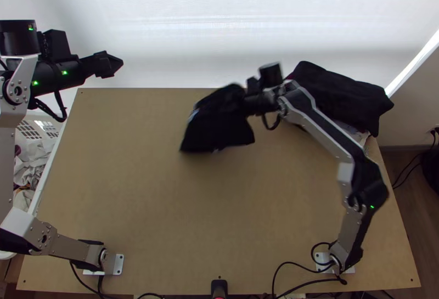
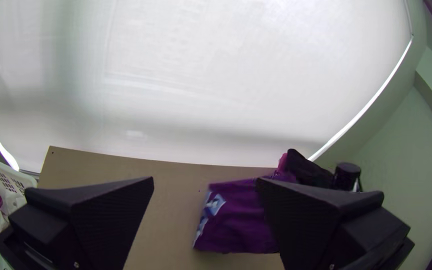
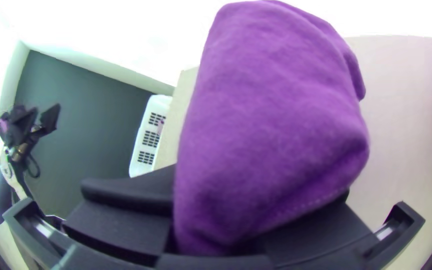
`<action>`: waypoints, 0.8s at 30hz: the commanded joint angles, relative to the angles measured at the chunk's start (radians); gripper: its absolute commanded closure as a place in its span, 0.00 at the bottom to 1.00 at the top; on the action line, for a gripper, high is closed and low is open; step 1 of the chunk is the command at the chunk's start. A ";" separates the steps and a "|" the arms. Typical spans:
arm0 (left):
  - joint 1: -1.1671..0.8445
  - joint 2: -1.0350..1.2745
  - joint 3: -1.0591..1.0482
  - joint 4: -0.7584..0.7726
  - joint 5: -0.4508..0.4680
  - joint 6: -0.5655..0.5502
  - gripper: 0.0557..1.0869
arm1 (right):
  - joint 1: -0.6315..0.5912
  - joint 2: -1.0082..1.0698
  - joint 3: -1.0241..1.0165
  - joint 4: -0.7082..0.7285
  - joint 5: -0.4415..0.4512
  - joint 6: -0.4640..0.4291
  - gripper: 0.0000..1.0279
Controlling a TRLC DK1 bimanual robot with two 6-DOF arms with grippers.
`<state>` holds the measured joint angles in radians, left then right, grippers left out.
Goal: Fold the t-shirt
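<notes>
In the top view the dark t-shirt (image 1: 215, 129) hangs bunched near the table's middle back, a pale print at its left edge. My right gripper (image 1: 257, 104) is at its upper right; in the right wrist view this gripper (image 3: 221, 240) is shut on the purple-looking shirt (image 3: 271, 120), which covers much of its fingers. Off the table's back left corner stands my left gripper (image 1: 112, 64). Its wrist view shows the gripper (image 2: 205, 181) open with nothing held, and the shirt (image 2: 241, 220) with its print farther off, partly behind one finger.
A heap of dark cloth (image 1: 340, 96) lies at the table's back right corner. Beside the left edge stands a white basket (image 1: 41, 129) with clothes. Bare table (image 1: 164, 211) spreads in front of the shirt; a black object (image 1: 219, 288) sits at the near edge.
</notes>
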<state>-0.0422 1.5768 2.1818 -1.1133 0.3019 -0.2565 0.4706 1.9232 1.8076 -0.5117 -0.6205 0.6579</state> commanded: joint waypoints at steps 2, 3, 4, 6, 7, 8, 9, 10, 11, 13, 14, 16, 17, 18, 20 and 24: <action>0.016 -0.037 -0.005 -0.010 -0.003 0.014 0.04 | -0.063 -0.086 0.090 -0.014 -0.031 0.032 0.97; 0.018 -0.038 -0.008 -0.010 -0.003 0.016 0.04 | -0.082 -0.089 0.107 -0.016 -0.035 0.032 0.97; 0.022 -0.040 -0.011 -0.010 -0.003 0.017 0.04 | -0.104 -0.090 0.124 -0.016 -0.042 0.032 0.97; 0.028 -0.046 -0.022 -0.010 -0.003 0.020 0.04 | -0.148 -0.089 0.164 -0.014 -0.056 0.029 0.97; 0.031 -0.049 -0.030 -0.010 -0.003 0.025 0.04 | -0.171 -0.082 0.187 -0.013 -0.065 0.028 0.97; 0.036 -0.052 -0.037 -0.010 -0.003 0.028 0.04 | -0.194 -0.079 0.206 -0.010 -0.074 0.023 0.97; 0.036 -0.057 -0.043 -0.010 -0.003 0.028 0.04 | -0.217 -0.075 0.228 -0.004 -0.081 0.014 0.97; 0.036 -0.063 -0.051 -0.010 -0.003 0.030 0.04 | -0.237 -0.070 0.248 0.001 -0.081 0.006 0.97; 0.038 -0.066 -0.056 -0.010 -0.003 0.033 0.04 | -0.257 -0.062 0.274 0.004 -0.082 -0.001 0.97; 0.041 -0.069 -0.060 -0.010 -0.003 0.039 0.04 | -0.302 -0.038 0.334 0.004 -0.097 -0.007 0.97; 0.042 -0.069 -0.065 -0.010 -0.003 0.046 0.04 | -0.325 -0.023 0.368 0.004 -0.107 -0.007 0.97; 0.051 -0.067 -0.066 -0.010 -0.003 0.048 0.04 | -0.363 0.007 0.432 0.004 -0.128 -0.007 0.97; 0.053 -0.067 -0.068 -0.010 -0.003 0.048 0.04 | -0.386 0.017 0.457 0.004 -0.134 -0.007 0.97; 0.054 -0.067 -0.071 -0.010 -0.003 0.048 0.04 | -0.402 0.031 0.480 0.004 -0.140 -0.004 0.97; 0.056 -0.069 -0.079 -0.010 -0.003 0.048 0.04 | -0.429 0.043 0.498 0.013 -0.157 -0.003 0.97; 0.056 -0.067 -0.085 -0.005 -0.003 0.049 0.04 | -0.466 0.054 0.496 0.021 -0.182 0.000 0.97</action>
<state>0.0086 1.5318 2.1136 -1.1137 0.3019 -0.2253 0.0200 1.9594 2.2730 -0.5148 -0.7700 0.6544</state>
